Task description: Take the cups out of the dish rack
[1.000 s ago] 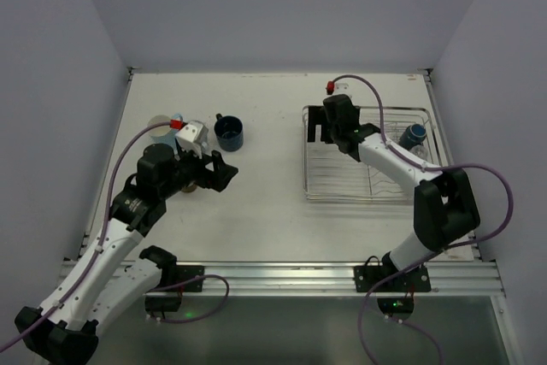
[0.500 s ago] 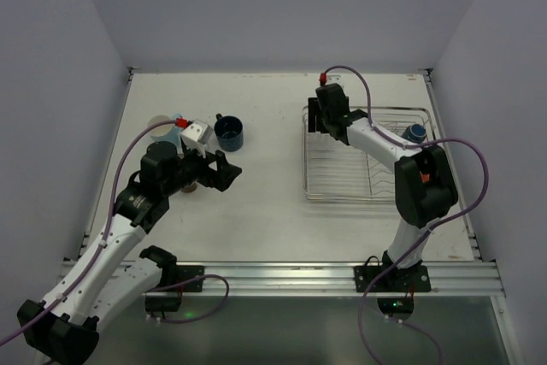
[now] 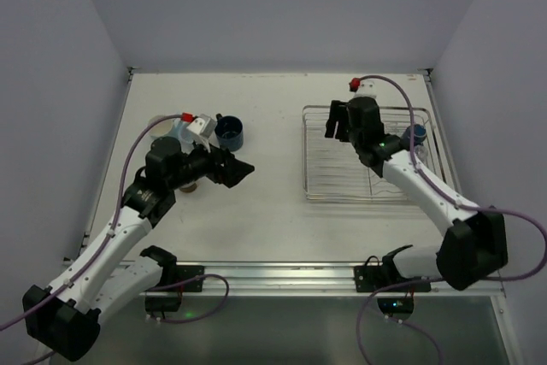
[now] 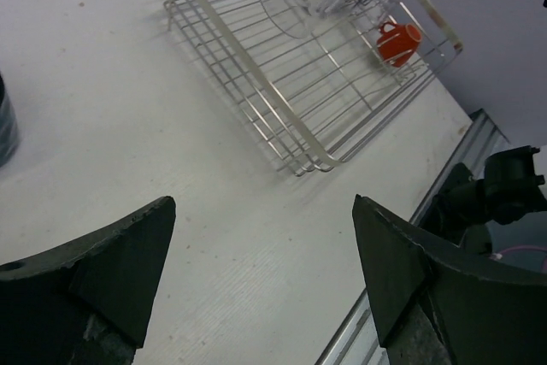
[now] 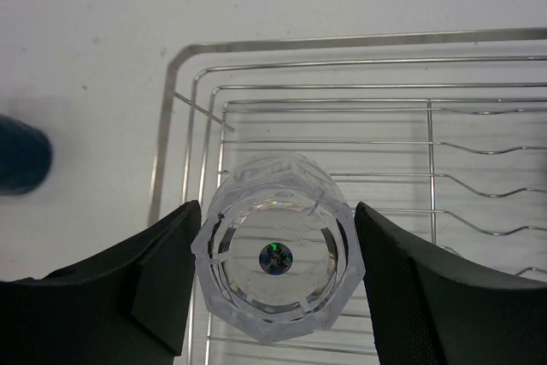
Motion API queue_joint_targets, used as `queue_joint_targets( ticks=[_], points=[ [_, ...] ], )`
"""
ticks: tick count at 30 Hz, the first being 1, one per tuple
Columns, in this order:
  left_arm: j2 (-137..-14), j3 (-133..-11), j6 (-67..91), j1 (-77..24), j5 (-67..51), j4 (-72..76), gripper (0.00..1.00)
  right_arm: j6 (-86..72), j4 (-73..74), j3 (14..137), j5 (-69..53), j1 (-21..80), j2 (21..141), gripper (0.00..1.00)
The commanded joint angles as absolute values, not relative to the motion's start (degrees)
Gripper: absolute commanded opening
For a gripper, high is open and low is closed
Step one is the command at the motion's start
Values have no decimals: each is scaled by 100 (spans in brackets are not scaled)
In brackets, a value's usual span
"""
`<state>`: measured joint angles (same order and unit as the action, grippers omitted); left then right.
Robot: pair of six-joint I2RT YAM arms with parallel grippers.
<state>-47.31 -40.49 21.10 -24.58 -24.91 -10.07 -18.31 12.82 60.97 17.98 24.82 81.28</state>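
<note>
On the white table (image 3: pixel 273 203) you have one navy cup (image 3: pixel 229 132) out, well left of the dish rack (image 3: pixel 306 168); inside it sit an orange cup (image 4: pixel 399 43) and a second navy cup (image 3: pixel 414 133), over its far-left corner your right gripper (image 5: pixel 275 237) pinches the clear tumbler (image 5: pixel 278 258), and your left gripper (image 4: pixel 263 211) gapes empty.

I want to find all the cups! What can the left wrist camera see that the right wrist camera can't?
Only the left wrist camera shows the orange cup in the dish rack, and the left gripper, open and empty. Only the right wrist camera sees the clear glass end-on, like a ring, with the right gripper closed on its two sides. Both show that glass, the rack's wires and the white table.
</note>
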Motion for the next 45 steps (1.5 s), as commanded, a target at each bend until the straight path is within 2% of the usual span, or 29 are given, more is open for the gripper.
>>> queue_joint_targets(
  ticks=[1,5,10,13,20,26,29,30,32,33,34,35,36,37,38,45],
  points=[
    [-5018,-3876,3066,-2557,-3312,305,88,-2293,651,5679,1521,2461,7042,28],
    [-5387,-3657,3690,-2742,-3577,1560,88,-2908,204,4916,705,2470,5917,28],
    [-6002,-3603,4411,-3084,-3700,2793,88,-3969,-763,4299,-1087,2470,4721,28],
    [-6354,-3700,4675,-3339,-3674,3400,88,-4480,-1309,4070,-1921,2461,4588,28],
    [-6802,-3885,4878,-3744,-3542,4094,87,-5071,-2116,3666,-2609,2478,4780,29],
    [-7022,-3841,5089,-3902,-3489,4701,76,-5458,-2697,3367,-2909,2496,5115,29],
    [-7101,-3841,5159,-3955,-3419,4903,61,-5668,-3039,3191,-3023,2496,5282,29],
    [-7145,-3850,5168,-3972,-3402,4930,45,-5721,-3137,3147,-3076,2496,5361,29],
    [-7189,-3867,5159,-3990,-3349,4957,25,-5836,-3295,3068,-3120,2505,5431,29],
    [-7181,-3876,5150,-3990,-3331,4948,5,-5853,-3322,3041,-3103,2496,5475,29],
    [-7163,-3876,5124,-3982,-3270,4922,0,-5880,-3340,3015,-3076,2496,5476,36],
    [-7146,-3885,5072,-3981,-3235,4783,0,-5889,-3366,2971,-3059,2496,5484,46],
    [-7058,-3902,4906,-3981,-3191,4642,0,-5880,-3358,2962,-3041,2505,5484,60],
    [-7005,-4015,4791,-3981,-3008,4414,0,-5845,-3349,2953,-3024,2496,5476,88],
    [-6944,-4138,4616,-3990,-2841,3725,0,-5810,-3218,2962,-2997,2487,5458,99],
    [-6846,-5711,2780,-3981,-679,-23,0,-4923,-1593,3138,-1882,2487,4835,99]
  ],
)
